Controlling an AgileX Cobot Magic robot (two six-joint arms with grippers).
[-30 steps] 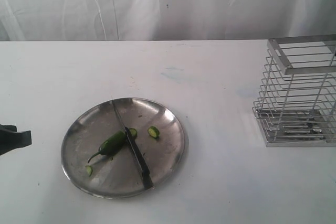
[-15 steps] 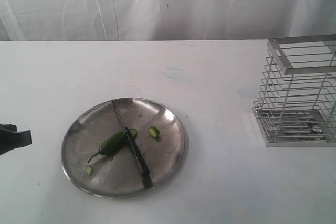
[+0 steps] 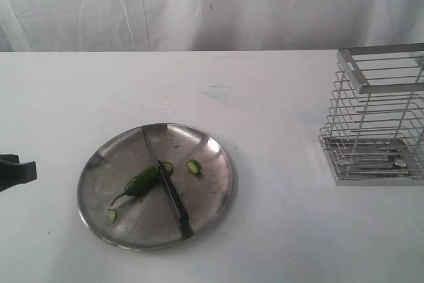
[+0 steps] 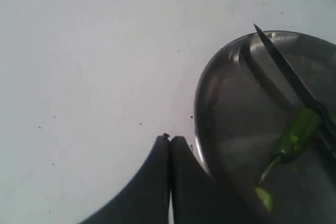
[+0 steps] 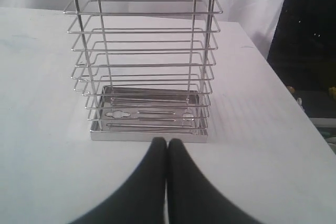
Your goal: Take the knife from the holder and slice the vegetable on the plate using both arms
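The steel plate (image 3: 199,193) lies on the white table, left of centre. Across it rests the knife (image 3: 165,185), blade tip toward the back, black handle toward the front rim. The green chili vegetable (image 3: 140,182) lies beside the blade with cut slices (image 3: 193,166) around it. In the left wrist view the knife (image 4: 287,72), the vegetable (image 4: 294,137) and the plate (image 4: 231,103) show past my left gripper (image 4: 170,139), which is shut and empty just outside the rim. My right gripper (image 5: 167,141) is shut and empty in front of the wire holder (image 5: 147,61). The holder (image 3: 374,114) stands at the right edge.
A white curtain hangs behind the table. The left arm's black tip (image 3: 14,171) pokes in at the left edge of the exterior view. In the right wrist view the table's edge (image 5: 294,103) runs close beside the holder, dark floor beyond.
The left arm's tip has drawn slightly further out of the exterior view at the left edge. Plate, knife, vegetable and holder have not moved.
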